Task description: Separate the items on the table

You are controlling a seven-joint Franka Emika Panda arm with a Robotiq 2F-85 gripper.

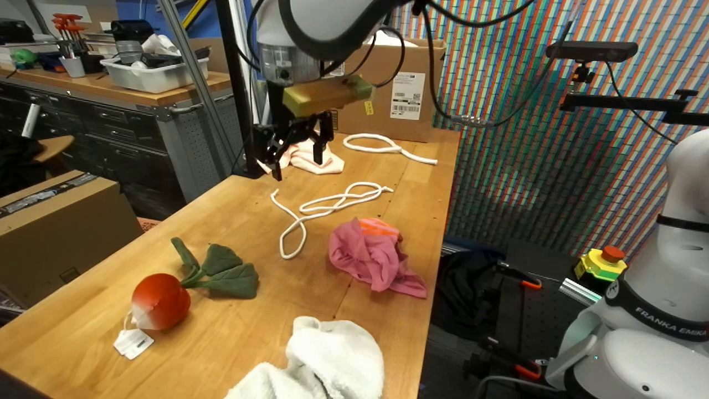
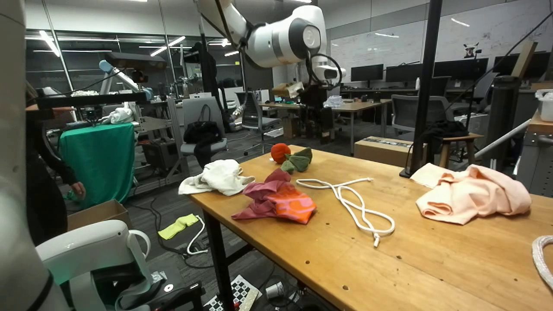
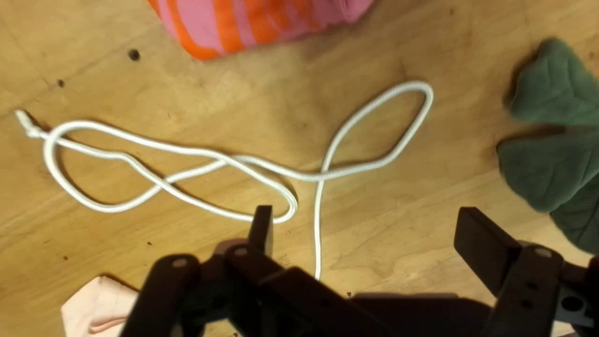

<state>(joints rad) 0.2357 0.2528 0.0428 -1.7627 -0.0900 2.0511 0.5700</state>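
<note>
My gripper is open and empty, above the table. In the wrist view its fingertips are wide apart over a knotted white rope and bare wood. The rope lies looped mid-table in both exterior views. A pink and orange cloth lies beside it. A red plush vegetable with green leaves and a white cloth lie at one end. A peach cloth and another white rope lie at the opposite end. The items lie apart.
A cardboard box stands at the table's end behind the gripper. A black post rises at the table edge near the peach cloth. Another cardboard box stands beside the table. A yellow-green cloth lies on the floor.
</note>
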